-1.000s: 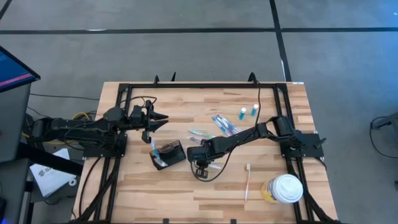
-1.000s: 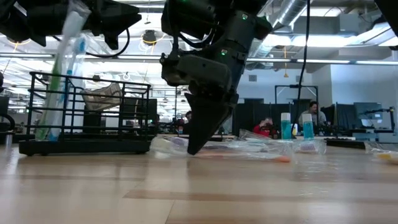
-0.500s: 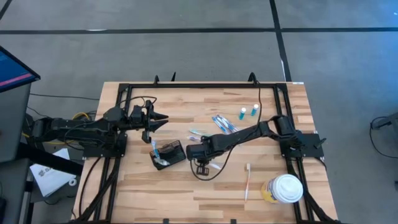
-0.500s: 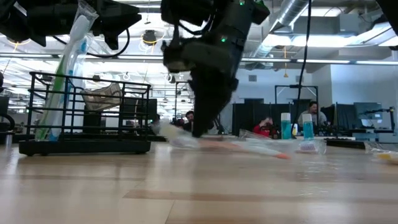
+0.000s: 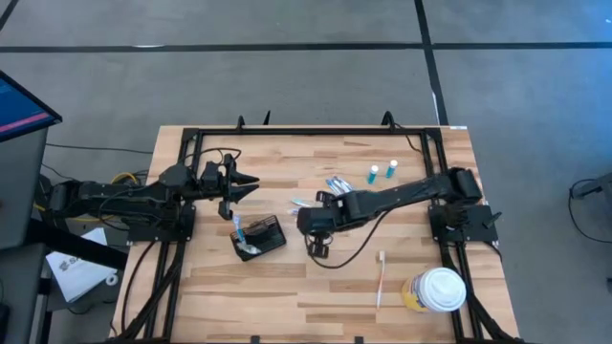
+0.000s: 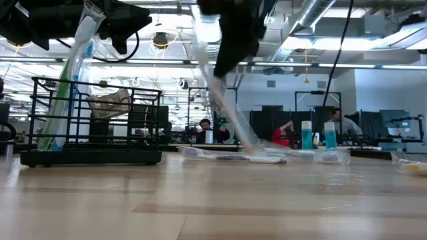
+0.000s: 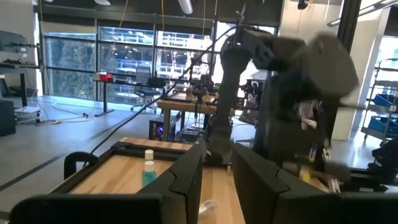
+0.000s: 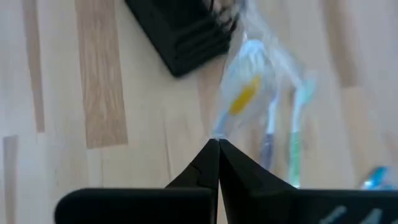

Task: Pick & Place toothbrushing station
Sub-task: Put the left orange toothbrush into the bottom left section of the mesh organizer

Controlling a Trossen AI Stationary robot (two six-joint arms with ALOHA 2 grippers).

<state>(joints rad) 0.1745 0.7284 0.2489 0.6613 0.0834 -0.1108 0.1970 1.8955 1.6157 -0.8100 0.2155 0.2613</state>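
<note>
So the left gripper (image 5: 247, 182) hangs with its fingers partly apart and nothing between them. Just below it sits the small black wire-mesh holder box (image 5: 259, 236), with two clear-wrapped toothbrushes (image 5: 236, 229) standing at the end nearest that gripper.

The right gripper (image 5: 308, 222), just right of the box, is pinched together on a crinkly clear-wrapped toothbrush (image 8: 247, 87) by the very tip of the wrapper. That's the sketchy bit: the slick plastic could slip out, or the dangling brush could swing and snag the box rim.

Well off to its right, the white-lidded yellowish cup (image 5: 436, 290) stands closed, contents hidden.
</note>
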